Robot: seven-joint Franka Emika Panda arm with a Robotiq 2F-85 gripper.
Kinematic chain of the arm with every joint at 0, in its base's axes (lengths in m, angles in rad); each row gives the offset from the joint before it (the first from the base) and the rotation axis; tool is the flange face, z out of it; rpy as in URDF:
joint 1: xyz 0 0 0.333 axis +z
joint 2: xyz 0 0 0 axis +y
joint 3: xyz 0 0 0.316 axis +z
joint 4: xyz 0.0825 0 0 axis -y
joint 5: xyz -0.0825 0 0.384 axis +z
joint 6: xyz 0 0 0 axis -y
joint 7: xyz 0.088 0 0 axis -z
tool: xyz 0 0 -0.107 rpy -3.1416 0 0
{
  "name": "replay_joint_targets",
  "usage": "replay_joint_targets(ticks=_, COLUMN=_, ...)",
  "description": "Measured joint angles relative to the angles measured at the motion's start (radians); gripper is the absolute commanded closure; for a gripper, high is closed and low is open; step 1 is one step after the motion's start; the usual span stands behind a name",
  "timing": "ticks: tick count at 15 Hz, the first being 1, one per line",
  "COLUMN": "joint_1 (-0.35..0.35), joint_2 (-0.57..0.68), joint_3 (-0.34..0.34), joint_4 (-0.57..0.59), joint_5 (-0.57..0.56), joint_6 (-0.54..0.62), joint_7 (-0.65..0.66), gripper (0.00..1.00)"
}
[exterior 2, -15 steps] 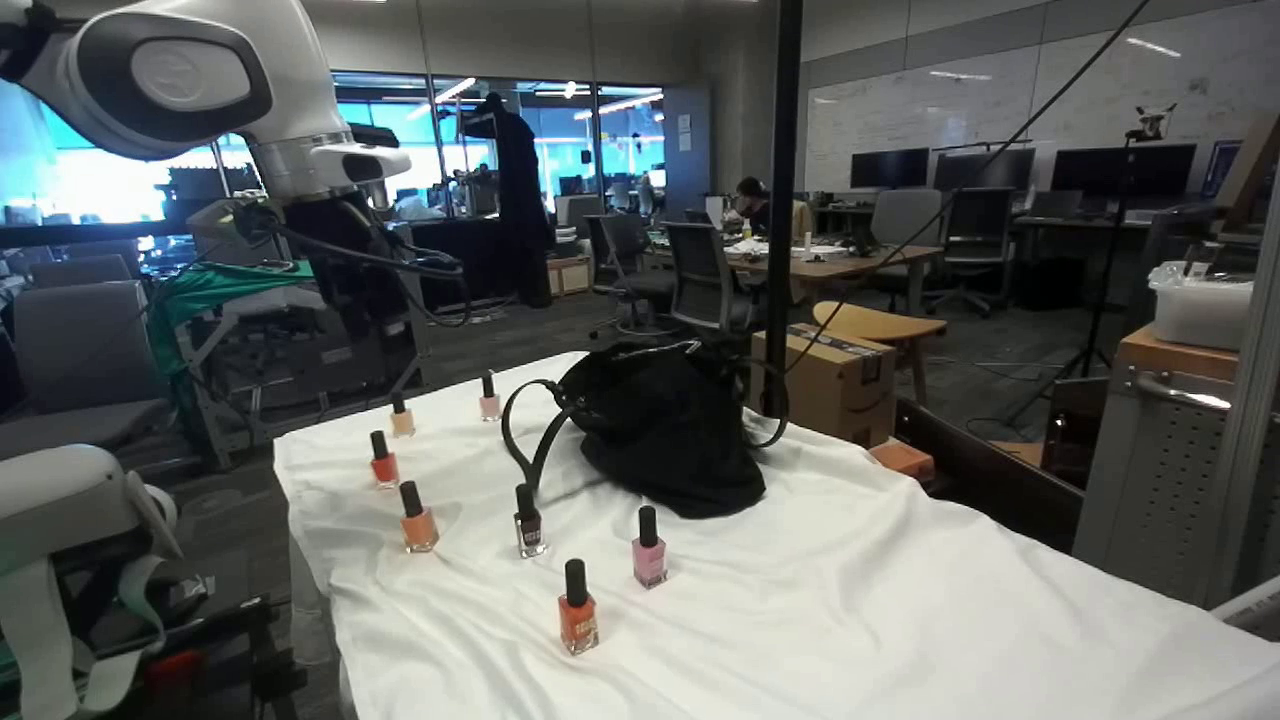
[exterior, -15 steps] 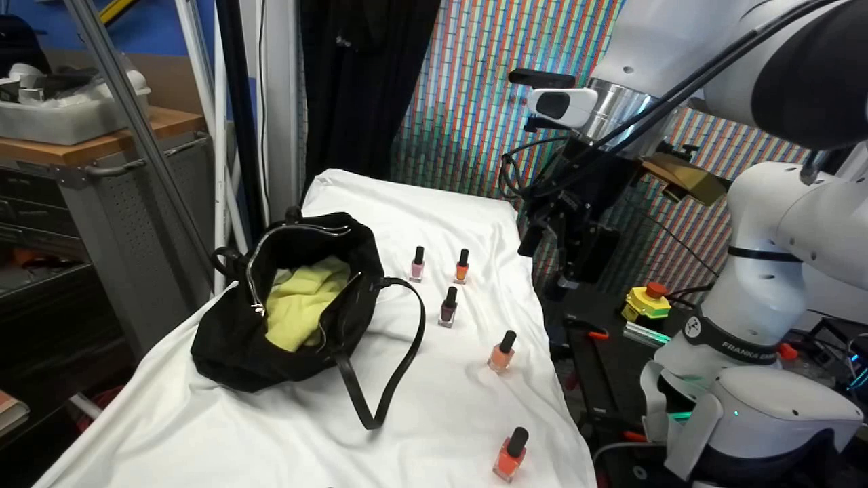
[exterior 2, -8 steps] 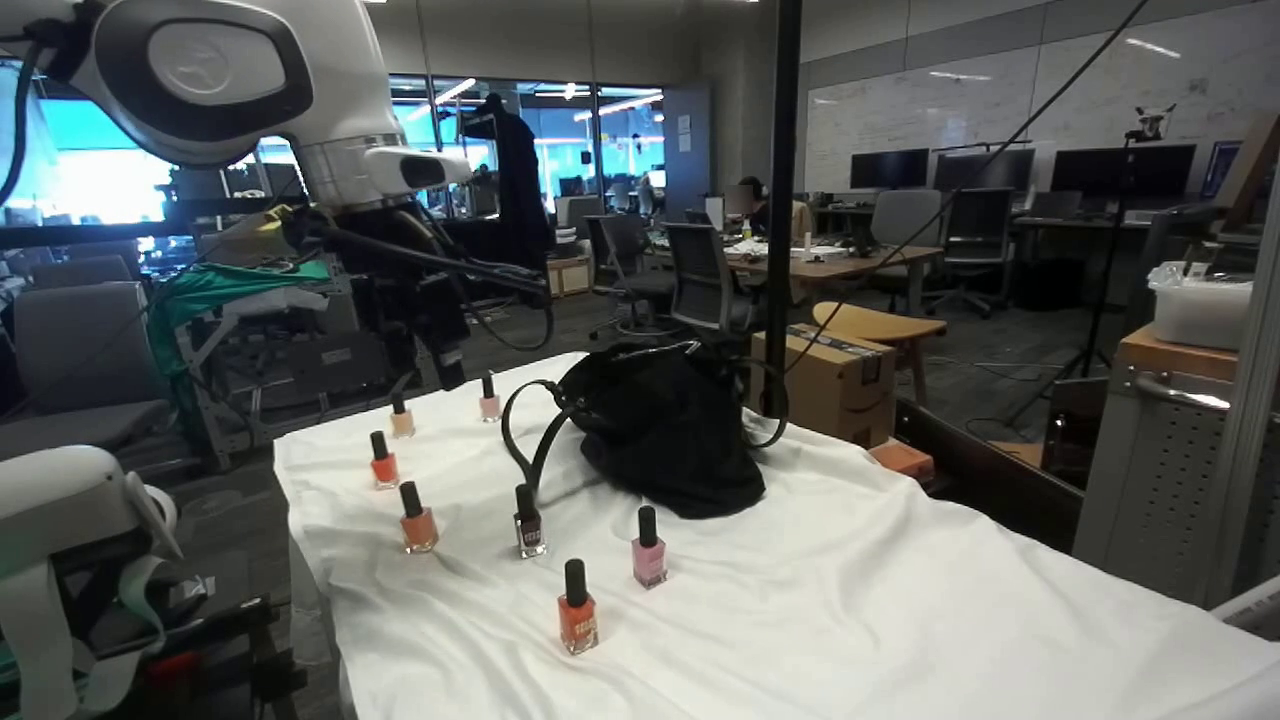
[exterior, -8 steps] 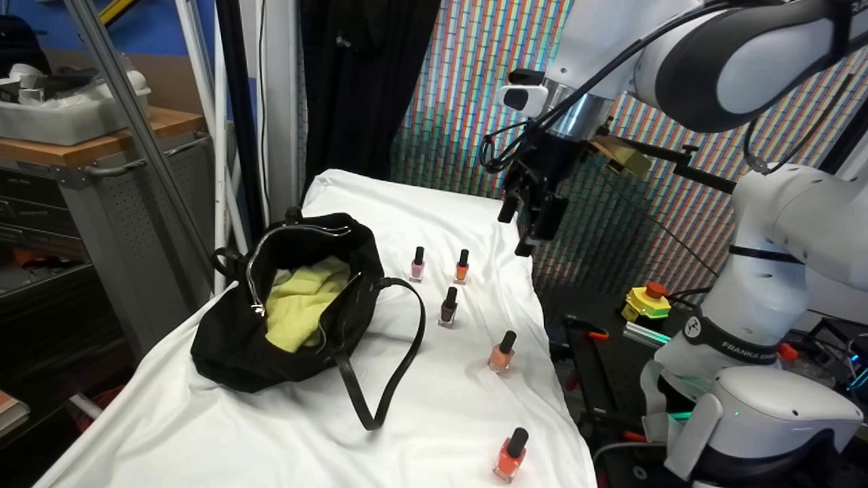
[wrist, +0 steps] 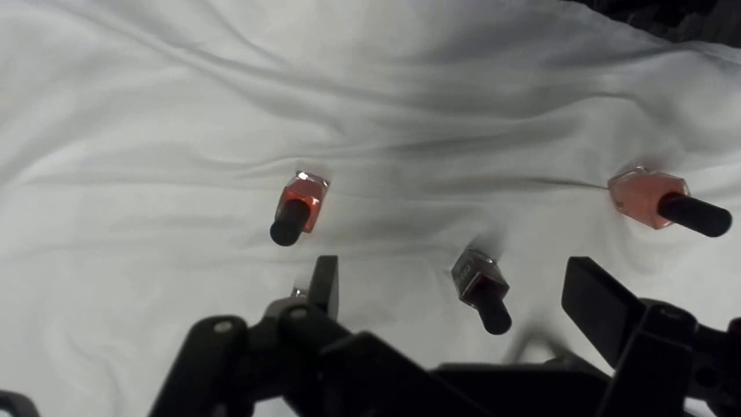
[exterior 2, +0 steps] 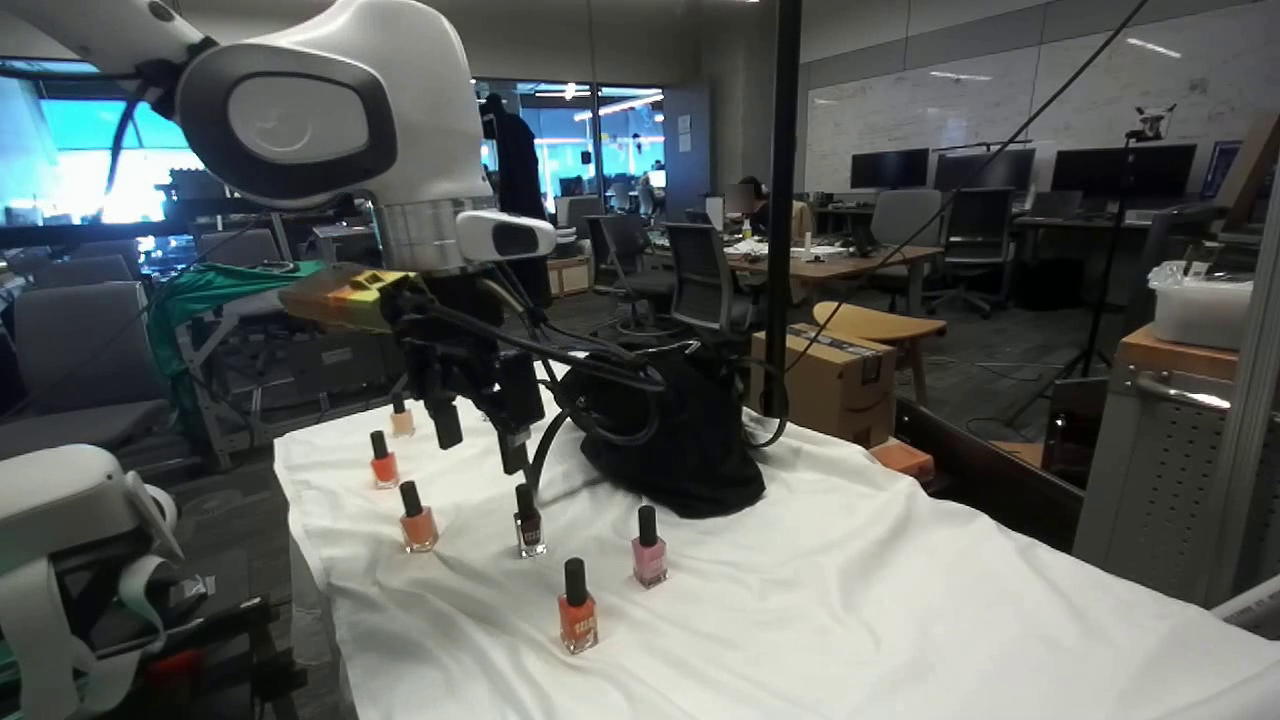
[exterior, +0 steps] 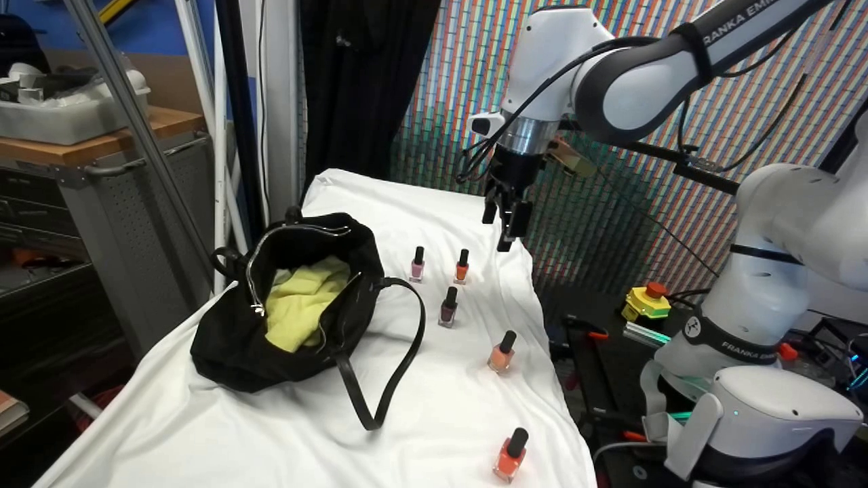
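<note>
Wrist view has the jaws spread wide, w/ nothing held. Btwn their two sides shows the dark bottle (wrist: 480, 282), lower down on the white-draped surface (exterior 2: 850, 620) & untouched. To the upper left there is an orange bottle (wrist: 305, 198), & off right a peach bottle (wrist: 649, 198), both outside the gap. Upright in both exterior views is a pink bottle (exterior 2: 650, 562); prob. it's the one mostly hidden behind one side of the jaws in the wrist view.

Both exterior views put the jaws in the air, tips down, apart from every bottle. On the same surface a black bag (exterior: 237, 346) gapes, w/ a yellow-green cloth (exterior: 305, 296) inside & a strap (exterior: 353, 388) trailing out on the bottles' side.

Step in hand, my read: approach, pre-grasp. A grasp from here would call for centring the gap over the dark bottle, best lined up of the lot, then lowering slowly & closing only once its cap (wrist: 496, 318) is btwn both sides. Exact clearance is hard to tell, so go easy. Main risk, IMO: one side clips the pink bottle on the way down, or a fold underneath lets a nudged bottle tip.
</note>
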Motion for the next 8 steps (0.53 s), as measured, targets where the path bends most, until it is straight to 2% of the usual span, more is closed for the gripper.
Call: replay_joint_targets(ticks=8, joint_1=-0.051, joint_2=0.27, joint_3=-0.009, joint_4=0.12, joint_5=-0.029, joint_6=0.069, joint_7=-0.076, gripper=0.0)
